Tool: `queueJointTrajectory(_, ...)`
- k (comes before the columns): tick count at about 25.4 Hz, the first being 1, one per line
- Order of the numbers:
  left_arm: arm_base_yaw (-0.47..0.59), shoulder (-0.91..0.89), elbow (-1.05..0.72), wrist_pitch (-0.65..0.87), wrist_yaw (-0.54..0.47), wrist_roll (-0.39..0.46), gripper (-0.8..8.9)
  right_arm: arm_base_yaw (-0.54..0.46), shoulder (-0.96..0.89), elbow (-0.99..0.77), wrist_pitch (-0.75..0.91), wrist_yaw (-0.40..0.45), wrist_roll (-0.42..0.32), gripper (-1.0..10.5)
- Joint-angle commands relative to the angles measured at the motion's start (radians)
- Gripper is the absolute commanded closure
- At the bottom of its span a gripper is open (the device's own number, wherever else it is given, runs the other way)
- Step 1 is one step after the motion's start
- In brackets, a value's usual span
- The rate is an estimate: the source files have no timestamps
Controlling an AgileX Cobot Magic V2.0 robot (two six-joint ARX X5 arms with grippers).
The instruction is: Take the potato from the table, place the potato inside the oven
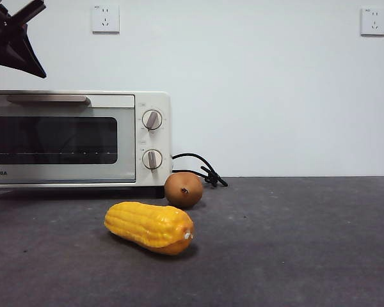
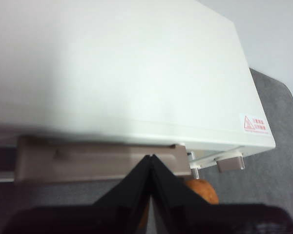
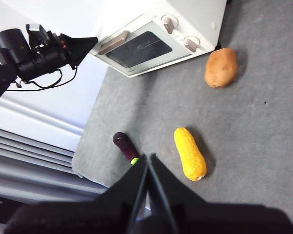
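The left gripper (image 2: 151, 163) has its 2 fingers pressed together, empty, just above the oven (image 1: 77, 137) handle (image 2: 97, 163). It should hook this handle to open the door. The potato (image 1: 184, 189) lies on the desk (image 1: 307, 243) beside the oven's front corner.

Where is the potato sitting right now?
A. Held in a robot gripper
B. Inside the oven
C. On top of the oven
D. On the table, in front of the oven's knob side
D. The potato rests on the table just in front of the oven near its knobs, behind the corn; no gripper touches it.
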Motion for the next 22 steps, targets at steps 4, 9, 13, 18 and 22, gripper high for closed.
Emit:
queueJointTrajectory(4, -0.001, 0.055, 0.006, -0.012, -0.008, -0.001, 8.19, 0.001, -0.001, 0.001, 0.003, 0.003, -0.024, 9.5)
queueJointTrajectory(9, 0.000, 0.061, 0.006, 0.005, -0.052, 0.023, 8.19, 0.001, -0.001, 0.001, 0.003, 0.003, -0.027, 9.5)
queueJointTrajectory(13, 0.000, 0.061, 0.006, 0.002, -0.079, 0.065, 8.19, 0.001, -0.001, 0.001, 0.003, 0.008, -0.027, 9.5)
queueJointTrajectory(18, -0.001, 0.061, 0.006, -0.017, -0.125, 0.093, 8.19, 0.001, -0.001, 0.001, 0.003, 0.007, -0.027, 9.5)
queueJointTrajectory(22, -0.001, 0.061, 0.006, -0.066, -0.126, 0.122, 8.19, 0.001, -0.001, 0.001, -0.005, 0.007, -0.027, 9.5)
